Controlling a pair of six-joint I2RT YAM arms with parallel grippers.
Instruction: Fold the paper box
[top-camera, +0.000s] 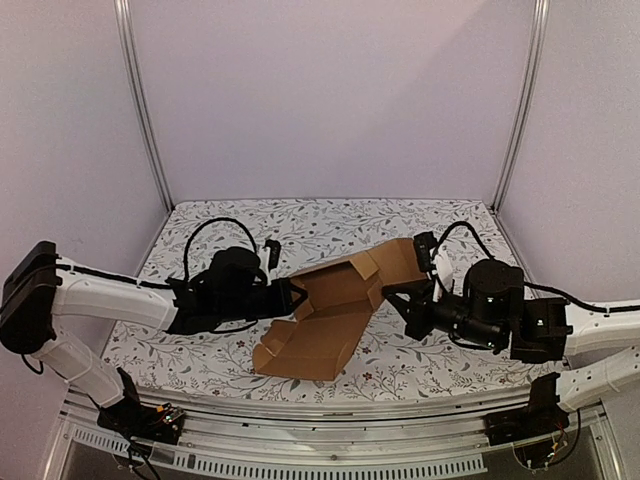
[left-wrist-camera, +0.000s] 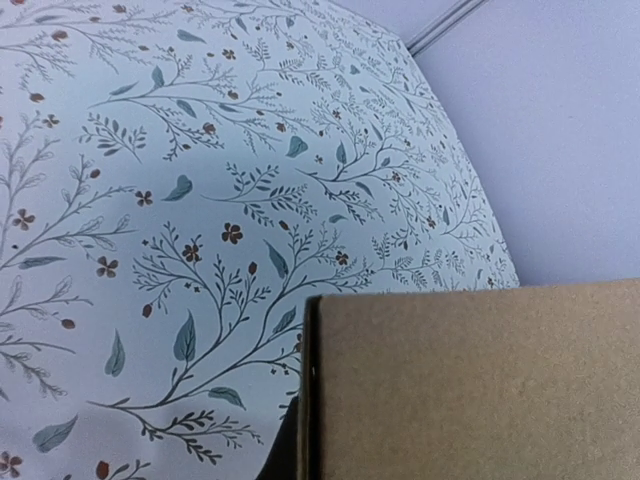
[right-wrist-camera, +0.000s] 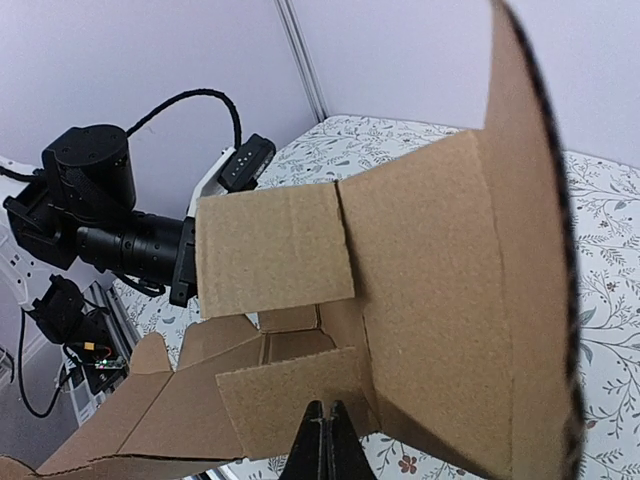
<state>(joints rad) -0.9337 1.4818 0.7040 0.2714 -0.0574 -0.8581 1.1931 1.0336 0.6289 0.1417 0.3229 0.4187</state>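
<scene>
The paper box (top-camera: 330, 320) is a brown cardboard piece, partly folded, held up over the middle of the flowered table with walls and flaps standing up. My left gripper (top-camera: 300, 296) is at the box's left flap and shut on it. In the left wrist view that flap (left-wrist-camera: 470, 390) fills the lower right, and only a dark sliver of one finger (left-wrist-camera: 281, 462) shows beside its edge. My right gripper (top-camera: 392, 294) is at the box's right side. It is shut (right-wrist-camera: 321, 405) with nothing between its fingers, and the tips rest against a small lower flap (right-wrist-camera: 290, 400) of the box (right-wrist-camera: 430, 270).
The flowered tablecloth (top-camera: 220, 225) covers the table. Metal frame posts (top-camera: 145, 110) (top-camera: 520, 110) and pale walls close off the back and sides. A metal rail (top-camera: 330, 410) runs along the near edge. The left arm's black body (right-wrist-camera: 100, 220) shows to the left of the box.
</scene>
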